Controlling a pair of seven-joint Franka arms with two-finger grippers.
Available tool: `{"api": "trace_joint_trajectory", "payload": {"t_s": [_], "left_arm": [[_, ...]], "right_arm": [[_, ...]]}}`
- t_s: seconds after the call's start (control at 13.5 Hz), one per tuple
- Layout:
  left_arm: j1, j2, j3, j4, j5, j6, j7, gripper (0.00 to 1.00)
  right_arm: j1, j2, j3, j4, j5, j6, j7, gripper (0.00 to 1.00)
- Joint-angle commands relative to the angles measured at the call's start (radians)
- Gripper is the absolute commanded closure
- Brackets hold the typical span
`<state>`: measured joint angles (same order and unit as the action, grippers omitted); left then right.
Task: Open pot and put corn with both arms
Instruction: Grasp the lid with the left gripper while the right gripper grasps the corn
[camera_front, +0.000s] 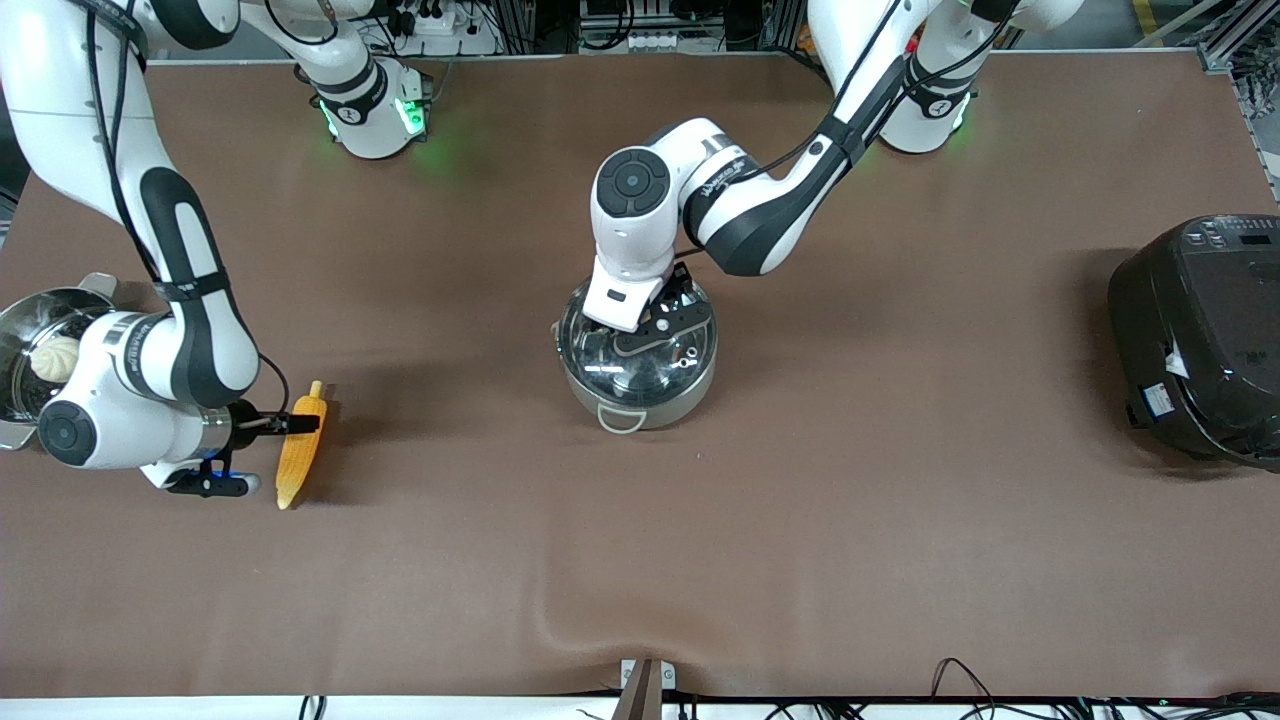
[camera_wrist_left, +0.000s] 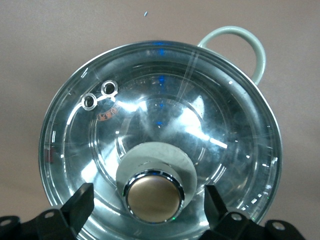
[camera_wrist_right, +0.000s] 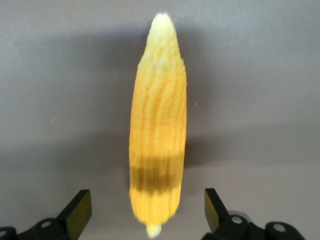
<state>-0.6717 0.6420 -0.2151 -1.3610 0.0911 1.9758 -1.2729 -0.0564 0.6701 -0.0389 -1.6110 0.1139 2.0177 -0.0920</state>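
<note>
The steel pot (camera_front: 690, 396) stands mid-table with its glass lid (camera_front: 612, 362) on. My left gripper (camera_front: 660, 322) is low over the lid. In the left wrist view it (camera_wrist_left: 149, 202) is open, one finger on each side of the copper-coloured knob (camera_wrist_left: 153, 196) and apart from it. The corn (camera_front: 300, 452) lies on the table toward the right arm's end. My right gripper (camera_front: 290, 424) hovers over the cob's stub end. In the right wrist view it (camera_wrist_right: 147, 210) is open and straddles the corn (camera_wrist_right: 157, 130) with gaps on both sides.
A shiny steamer pan (camera_front: 22, 322) with a white bun (camera_front: 55, 357) stands beside my right arm's wrist. A large black electric cooker (camera_front: 1200, 340) sits at the left arm's end. The pot's grey loop handle (camera_wrist_left: 239, 48) sticks out from the rim.
</note>
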Motion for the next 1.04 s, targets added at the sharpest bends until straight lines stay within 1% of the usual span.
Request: {"api": "trace_joint_trajectory", "payload": {"t_s": [0.0,0.22,0.37,0.44,0.52,0.59,0.67,0.74,0.81,0.96], "left_arm": [[-0.003,0.013,0.0,0.022,0.035,-0.015,-0.023,0.11],[-0.003,0.014,-0.001,0.022,0.033,-0.015,-0.028,0.21],[-0.006,0.015,0.0,0.016,0.033,-0.015,-0.029,0.41],[-0.005,0.013,0.0,0.016,0.033,-0.015,-0.029,0.53],[-0.003,0.013,0.0,0.014,0.033,-0.015,-0.028,0.71],[-0.003,0.014,0.0,0.014,0.035,-0.015,-0.025,0.89],[-0.003,0.013,0.0,0.014,0.035,-0.015,-0.025,1.0],[-0.002,0.008,0.0,0.014,0.044,-0.015,-0.031,1.0],[0.006,-0.002,0.0,0.014,0.048,-0.02,-0.031,1.0],[0.014,-0.051,0.002,0.007,0.053,-0.076,-0.036,1.0]], "right_arm": [[0.003,0.014,0.001,-0.004,-0.002,0.038,-0.005,0.0],[0.004,0.049,-0.001,-0.006,-0.002,0.128,-0.006,0.0],[0.004,0.062,-0.001,-0.006,-0.002,0.153,-0.008,0.0],[0.004,0.065,0.001,-0.006,-0.002,0.159,-0.008,0.0],[0.004,0.068,0.001,-0.007,-0.002,0.162,-0.008,0.01],[0.004,0.068,0.001,-0.013,0.0,0.161,-0.008,0.45],[0.007,0.066,0.001,-0.026,0.001,0.162,-0.005,0.76],[0.009,0.066,0.001,-0.027,0.003,0.161,0.004,0.92],[0.007,0.063,0.001,-0.03,0.003,0.154,0.006,0.98],[0.01,0.056,0.002,-0.04,0.004,0.153,0.005,0.99]]}}
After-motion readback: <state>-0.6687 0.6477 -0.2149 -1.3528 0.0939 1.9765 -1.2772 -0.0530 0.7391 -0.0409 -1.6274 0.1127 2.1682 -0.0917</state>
